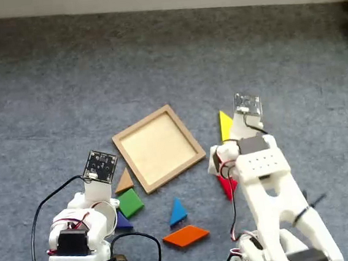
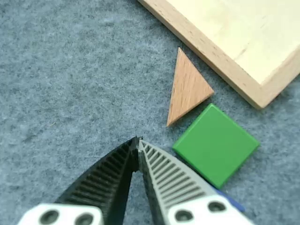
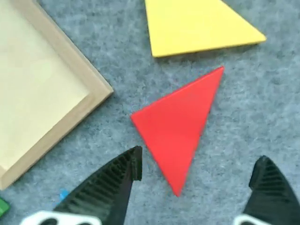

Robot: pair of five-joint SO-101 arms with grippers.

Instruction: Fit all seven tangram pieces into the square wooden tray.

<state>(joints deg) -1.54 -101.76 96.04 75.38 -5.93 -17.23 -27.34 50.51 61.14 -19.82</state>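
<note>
Right wrist view: right gripper [image 3: 199, 159] open wide, empty, its jaws either side of the red triangle's [image 3: 180, 126] narrow tip. The piece lies flat on the carpet at 4 o'clock from the wooden tray [image 1: 130, 165] in the high view. Yellow triangle [image 1: 225, 124] at 3 o'clock. Tray is empty, none of the seven placed.

Risks:
- The jaws would meet slanted edges, so a squeeze may spit the red triangle out or spin it.
- The piece is thin and flat, so fingertips may dig into the carpet or ride over it.
- A skid could send it against the tray's corner or the yellow triangle.

Left gripper [image 2: 138, 143] closed on nothing, over carpet just off the wood triangle's [image 2: 187, 89] point, green square [image 2: 215, 145] beside it. These sit at 8 and 7 o'clock from the tray. A careless sweep there could knock either one.

Blue triangle [image 1: 177, 211] and orange parallelogram [image 1: 185, 235] at 6 o'clock. Dark blue piece [image 1: 122, 222] is half hidden by the left arm and easy to miss.
</note>
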